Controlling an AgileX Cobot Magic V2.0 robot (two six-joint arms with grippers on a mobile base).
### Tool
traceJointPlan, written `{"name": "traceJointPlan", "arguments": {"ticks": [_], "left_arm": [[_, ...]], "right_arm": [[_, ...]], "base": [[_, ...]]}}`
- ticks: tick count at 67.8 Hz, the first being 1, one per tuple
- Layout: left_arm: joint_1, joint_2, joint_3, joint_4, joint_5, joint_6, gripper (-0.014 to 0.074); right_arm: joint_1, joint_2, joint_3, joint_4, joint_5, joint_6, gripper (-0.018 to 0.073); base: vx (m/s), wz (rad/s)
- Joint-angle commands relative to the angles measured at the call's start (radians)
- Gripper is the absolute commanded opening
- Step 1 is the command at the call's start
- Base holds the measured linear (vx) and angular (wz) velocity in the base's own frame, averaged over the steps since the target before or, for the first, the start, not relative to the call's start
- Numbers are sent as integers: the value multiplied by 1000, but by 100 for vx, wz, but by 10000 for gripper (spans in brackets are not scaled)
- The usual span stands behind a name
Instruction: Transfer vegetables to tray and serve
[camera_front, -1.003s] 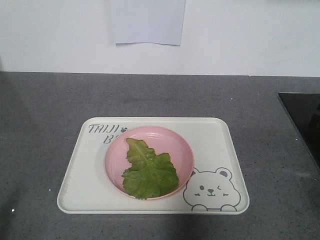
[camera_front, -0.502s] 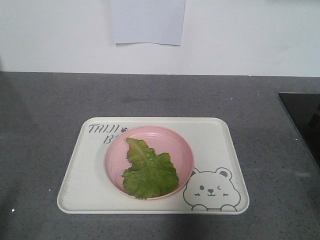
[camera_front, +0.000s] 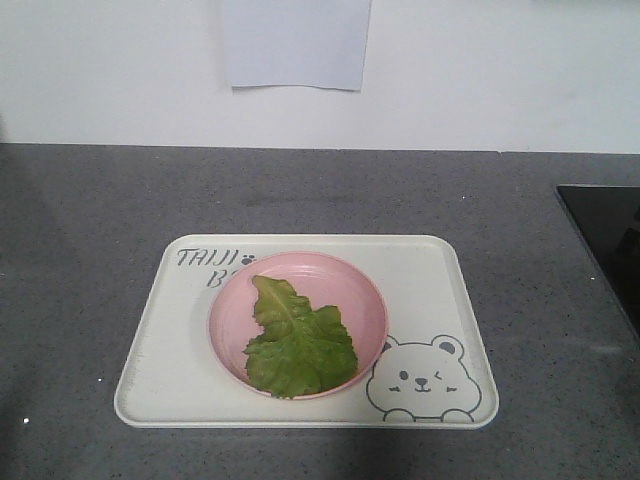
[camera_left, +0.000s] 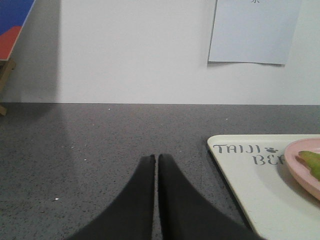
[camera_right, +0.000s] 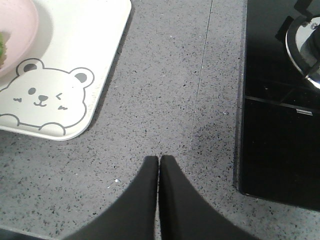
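Observation:
A green lettuce leaf (camera_front: 297, 342), the vegetables, lies flat in a round pink plate (camera_front: 232, 300). The plate stands on the cream-white tray (camera_front: 440, 290) with the bear drawing, in the middle of the grey counter. In the left wrist view my left gripper (camera_left: 156, 157) is shut and holds nothing, over bare counter left of the tray (camera_left: 250, 175); a sliver of leaf (camera_left: 313, 161) shows on the plate (camera_left: 300, 167). In the right wrist view my right gripper (camera_right: 159, 158) is shut and holds nothing, over counter right of the tray (camera_right: 100, 45). Neither gripper shows in the front view.
A black cooktop (camera_right: 280, 100) with a gas burner (camera_right: 304, 42) lies to the right of the tray; its edge (camera_front: 605, 240) shows in the front view. A sheet of paper (camera_front: 295, 42) hangs on the white wall behind the counter.

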Motion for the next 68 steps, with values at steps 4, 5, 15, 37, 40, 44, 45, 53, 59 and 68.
{"name": "traceJointPlan", "arguments": {"ticks": [4,5,15,37,40,44,45,53,59,68], "left_arm": [[-2,-14,27,-7,-76,-6,-6],[-2,-14,27,-7,-76,-6,-6],[-2,-14,27,-7,-76,-6,-6],[-2,-14,27,-7,-76,-6,-6],[-2,-14,27,-7,-76,-6,-6],[-2,-15,27,-7,-76,-5,-6],[-2,-15,27,-7,-76,-5,-6],[-2,-15,27,-7,-76,-5,-6],[-2,-15,27,-7,-76,-5,-6],[-2,-15,27,-7,-76,-5,-6]], "right_arm": [[-1,7,-26,-1,-54,2,-10],[-1,7,-26,-1,-54,2,-10],[-1,7,-26,-1,-54,2,-10],[-1,7,-26,-1,-54,2,-10],[-1,7,-26,-2,-54,2,-10],[-2,1,-26,-10,-65,-1,-10],[-2,-5,-26,-14,-70,-1,-10],[-2,-62,19,-19,-198,9,-8],[-2,-134,114,-33,-372,9,-8],[-2,-271,295,-35,-624,11,-8]], "base": [[0,0],[0,0],[0,0],[0,0],[0,0],[0,0],[0,0],[0,0],[0,0],[0,0]]}}
